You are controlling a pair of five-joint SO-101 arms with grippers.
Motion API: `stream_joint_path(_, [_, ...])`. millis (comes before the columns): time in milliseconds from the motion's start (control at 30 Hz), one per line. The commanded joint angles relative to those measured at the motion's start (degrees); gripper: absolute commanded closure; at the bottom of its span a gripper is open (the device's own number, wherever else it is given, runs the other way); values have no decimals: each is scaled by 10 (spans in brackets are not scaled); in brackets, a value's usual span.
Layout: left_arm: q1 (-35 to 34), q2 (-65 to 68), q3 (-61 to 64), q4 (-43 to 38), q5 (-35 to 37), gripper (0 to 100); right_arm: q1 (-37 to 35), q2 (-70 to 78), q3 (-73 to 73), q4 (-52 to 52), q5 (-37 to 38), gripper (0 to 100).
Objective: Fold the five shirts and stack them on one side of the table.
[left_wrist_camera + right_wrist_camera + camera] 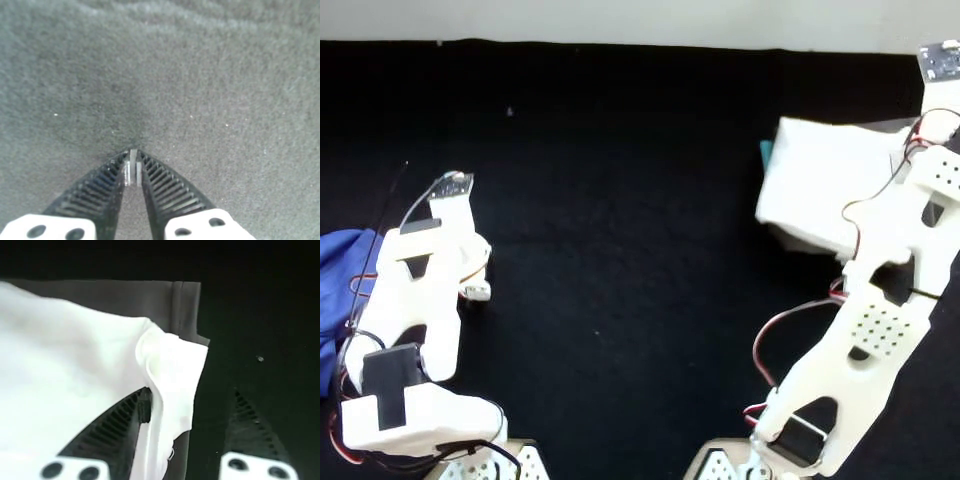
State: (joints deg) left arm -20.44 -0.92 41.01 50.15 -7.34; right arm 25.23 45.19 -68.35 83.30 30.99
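Observation:
A folded white shirt [817, 190] tops a stack at the table's right side, with a teal edge [765, 154] and a grey shirt [186, 304] showing under it. My right gripper [191, 393] is open low over the stack's right edge, and a corner of the white shirt [172, 375] lies between its fingers. A crumpled blue shirt [342, 268] lies at the far left edge, partly hidden by the left arm [418, 270]. My left gripper [133, 156] is shut on nothing, its tips close above the black cloth.
Black cloth [620, 200] covers the whole table. A pale wall [620, 18] runs along the far edge. Both arm bases stand at the near edge, and cables hang beside the right arm [865, 340].

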Motion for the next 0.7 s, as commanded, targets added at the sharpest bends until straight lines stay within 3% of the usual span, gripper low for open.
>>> stream_joint_path(0, [-5, -18, -25, -6, -3, 989, 2, -44, -72, -16, -91, 732])
stream_joint_path(100, [-6, -51, -66, 50, -3, 989, -17, -54, -111, -11, -150, 732])
stream_joint_path(200, [-30, -93, -109, 96, -3, 988, -40, -57, -135, 20, -153, 732])
stream_joint_path(333, [-114, -120, -165, 137, -4, 986, -64, -58, -205, 111, -153, 732])
stream_joint_path(433, [-187, -119, -196, 156, -61, 925, -82, -58, -276, 178, -153, 732])
stream_joint_path(567, [-283, -100, -225, 156, -127, 820, -88, -58, -313, 178, -153, 732])
stream_joint_path(667, [-329, -46, -275, 156, -155, 810, -89, -65, -310, 180, -154, 732])
